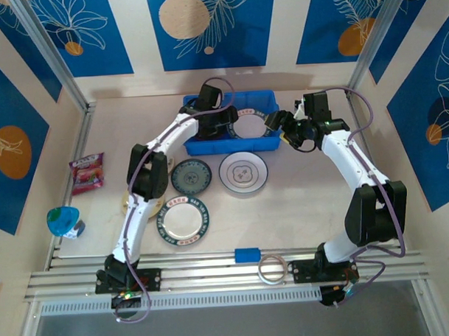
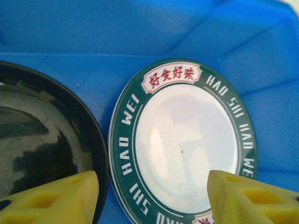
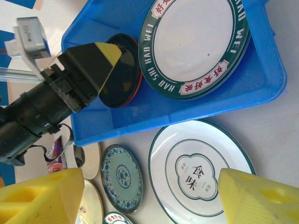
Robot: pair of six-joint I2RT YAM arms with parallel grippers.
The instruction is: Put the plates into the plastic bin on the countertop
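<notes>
The blue plastic bin (image 1: pixel 209 146) stands at the back of the countertop (image 1: pixel 307 202). Inside it lie a green-rimmed white plate (image 2: pixel 187 140) (image 3: pixel 194 44) (image 1: pixel 249 125) and a black plate (image 2: pixel 37 140) (image 3: pixel 122 70) resting on an orange one. My left gripper (image 2: pixel 152 198) (image 1: pixel 215 113) hovers open over these, holding nothing. My right gripper (image 3: pixel 149 196) (image 1: pixel 286 129) is open beside the bin's right end, behind and to the right of the white grey-patterned plate (image 3: pixel 201 172) (image 1: pixel 243 173). A teal patterned plate (image 1: pixel 191 176) (image 3: pixel 121 177), another green-rimmed plate (image 1: pixel 185 219) and cream plates (image 1: pixel 130 204) lie on the countertop.
A pink snack packet (image 1: pixel 87 173) and a blue-green object (image 1: pixel 64 220) sit at the left. A small blue block (image 1: pixel 247 254) and a clear tape ring (image 1: pixel 272 269) rest on the near aluminium rails. Walls close in the back and sides.
</notes>
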